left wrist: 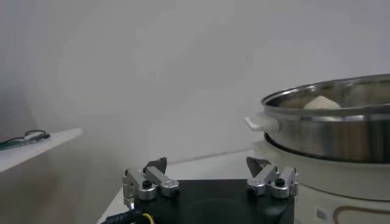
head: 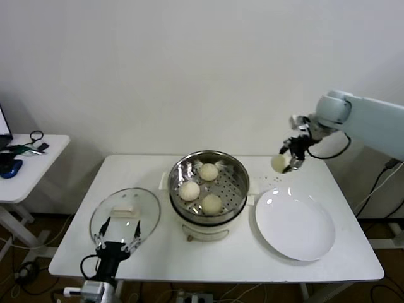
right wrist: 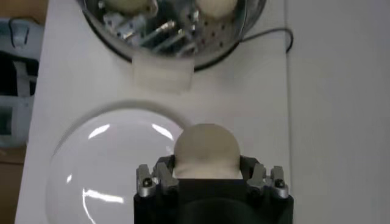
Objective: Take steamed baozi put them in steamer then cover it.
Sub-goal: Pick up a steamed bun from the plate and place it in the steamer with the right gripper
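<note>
My right end effector [head: 289, 162] clamps the fourth baozi [head: 279, 163] high above the desk's [head: 265, 262] far right corner, where a soft-dough slip would miss the steamer [head: 237, 170]; my left end effector [head: 118, 229], released, waits by the cover [head: 148, 208].

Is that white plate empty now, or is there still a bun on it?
Empty. The head view shows the white plate bare; the last bun is held in the right tool above the table.

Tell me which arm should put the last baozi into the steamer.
Right. The right gripper is already shut on the fourth baozi, raised above the plate beside the steamer. The left gripper hangs open and empty near the cover.
</note>
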`<state>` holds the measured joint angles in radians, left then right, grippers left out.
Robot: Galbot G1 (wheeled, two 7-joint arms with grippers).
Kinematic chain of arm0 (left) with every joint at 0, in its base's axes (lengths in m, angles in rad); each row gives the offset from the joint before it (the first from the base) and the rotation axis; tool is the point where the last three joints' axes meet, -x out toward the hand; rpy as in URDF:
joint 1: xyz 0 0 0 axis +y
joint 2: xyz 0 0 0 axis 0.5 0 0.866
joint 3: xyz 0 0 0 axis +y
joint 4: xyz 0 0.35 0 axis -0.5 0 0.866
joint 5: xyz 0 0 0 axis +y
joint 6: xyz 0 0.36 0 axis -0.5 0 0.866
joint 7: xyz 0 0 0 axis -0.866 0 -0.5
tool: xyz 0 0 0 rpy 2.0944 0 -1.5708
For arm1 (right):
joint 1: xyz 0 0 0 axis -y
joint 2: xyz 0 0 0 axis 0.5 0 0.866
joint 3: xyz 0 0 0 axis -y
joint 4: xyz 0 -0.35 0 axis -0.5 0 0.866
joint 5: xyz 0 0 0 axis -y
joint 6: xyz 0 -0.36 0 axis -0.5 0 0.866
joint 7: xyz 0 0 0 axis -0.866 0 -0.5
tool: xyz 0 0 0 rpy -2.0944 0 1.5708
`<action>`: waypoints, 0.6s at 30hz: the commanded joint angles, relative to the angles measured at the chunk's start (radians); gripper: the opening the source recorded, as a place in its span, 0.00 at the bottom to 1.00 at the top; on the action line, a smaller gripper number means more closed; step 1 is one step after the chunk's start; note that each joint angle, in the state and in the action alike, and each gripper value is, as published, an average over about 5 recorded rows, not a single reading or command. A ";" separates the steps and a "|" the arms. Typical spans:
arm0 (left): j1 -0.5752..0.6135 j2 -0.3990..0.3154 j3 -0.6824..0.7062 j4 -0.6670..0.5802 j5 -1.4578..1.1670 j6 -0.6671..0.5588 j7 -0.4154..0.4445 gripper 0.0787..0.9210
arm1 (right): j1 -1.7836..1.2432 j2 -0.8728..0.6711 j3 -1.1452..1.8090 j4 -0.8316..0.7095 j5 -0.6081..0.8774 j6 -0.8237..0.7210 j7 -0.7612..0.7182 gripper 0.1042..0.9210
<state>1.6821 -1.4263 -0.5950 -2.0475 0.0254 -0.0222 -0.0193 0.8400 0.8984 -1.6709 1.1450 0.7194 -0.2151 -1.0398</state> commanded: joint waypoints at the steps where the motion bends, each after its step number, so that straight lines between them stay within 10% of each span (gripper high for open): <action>1: 0.001 0.005 0.006 -0.007 -0.005 0.000 0.000 0.88 | 0.163 0.200 -0.156 0.045 0.265 -0.043 0.029 0.72; 18: -0.008 0.015 -0.003 -0.006 -0.031 -0.001 0.000 0.88 | -0.070 0.370 -0.129 -0.008 0.214 -0.085 0.104 0.72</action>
<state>1.6744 -1.4127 -0.5967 -2.0597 0.0002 -0.0220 -0.0196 0.8429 1.1736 -1.7753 1.1601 0.9088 -0.2852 -0.9615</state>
